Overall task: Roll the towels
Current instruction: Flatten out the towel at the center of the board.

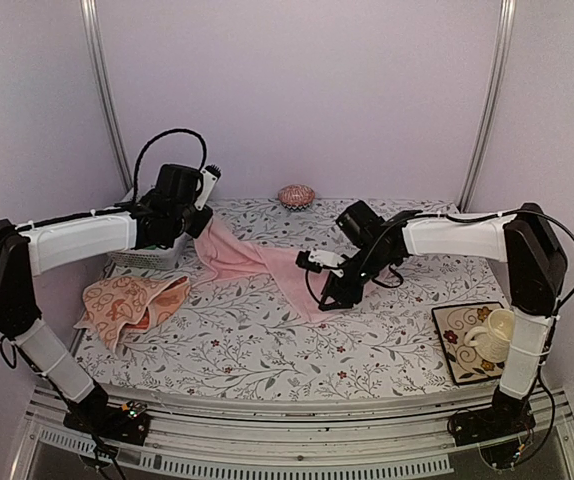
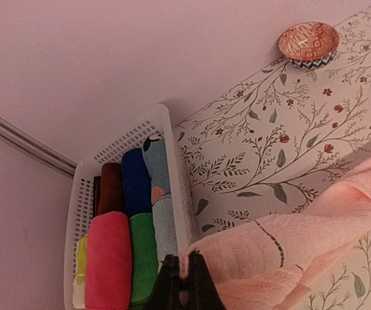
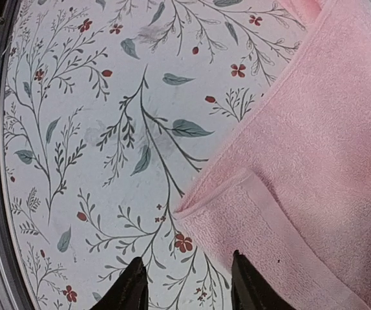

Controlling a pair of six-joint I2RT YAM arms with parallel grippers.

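Observation:
The light pink towel (image 1: 257, 262) stretches across the floral table from the left gripper down to the right gripper. My left gripper (image 1: 203, 222) is shut on its upper corner, seen close in the left wrist view (image 2: 184, 271) with pink cloth (image 2: 282, 252) between the black fingers. My right gripper (image 1: 329, 297) is open just above the towel's folded lower corner (image 3: 237, 206), with the fingertips (image 3: 134, 284) either side of bare table and cloth edge. The peach-orange patterned towel (image 1: 132, 303) lies crumpled at the left of the table.
A white basket (image 2: 172, 161) of rolled coloured cloths (image 2: 108, 258) stands at the back left, under the left arm. A small red patterned bowl (image 1: 296, 195) sits at the back. A patterned tray (image 1: 457, 345) with a cream mug (image 1: 494, 335) is at the front right.

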